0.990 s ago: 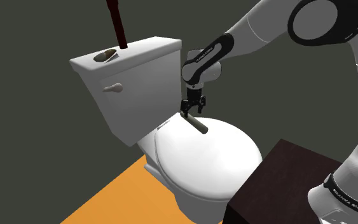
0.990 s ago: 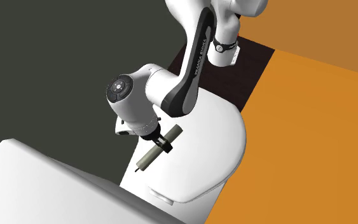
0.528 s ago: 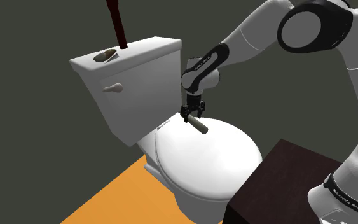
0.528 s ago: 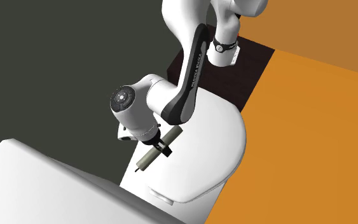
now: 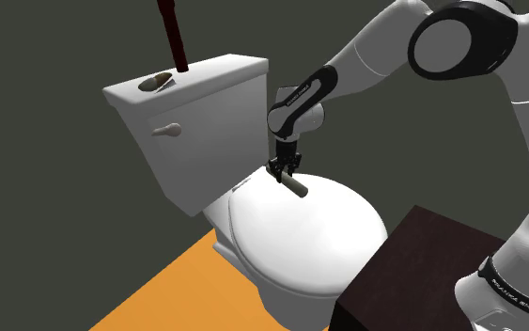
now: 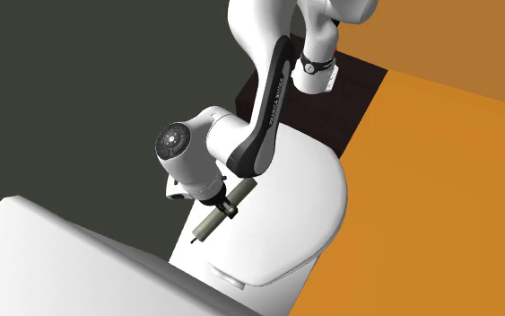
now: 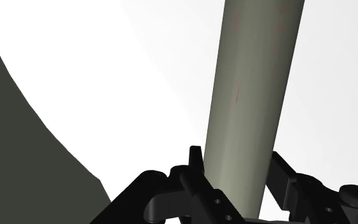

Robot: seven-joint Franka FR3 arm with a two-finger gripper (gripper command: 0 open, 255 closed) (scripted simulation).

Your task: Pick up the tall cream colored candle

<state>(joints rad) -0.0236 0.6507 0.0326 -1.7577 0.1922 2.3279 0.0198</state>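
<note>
A long grey-cream candle [image 5: 296, 185] lies flat on the closed white toilet lid [image 5: 300, 235], near the tank. My gripper [image 5: 284, 170] points straight down on the candle's middle. In the second exterior view the candle [image 6: 206, 224] lies slantwise under the gripper [image 6: 226, 207]. In the wrist view the candle [image 7: 254, 89] runs away from the hand, and the two black fingers [image 7: 195, 159] press against its sides. The gripper [image 7: 236, 156] is shut on it. The candle still rests on the lid.
The white toilet tank [image 5: 187, 113] rises just left of the gripper, with a small dish [image 5: 156, 82] and a dark red rod [image 5: 172, 33] on its top. The dark brown stand [image 5: 412, 273] sits by the bowl. Orange floor [image 5: 187, 291] lies below.
The gripper has come down a little onto the candle and its fingers have closed on it. The candle has not moved.
</note>
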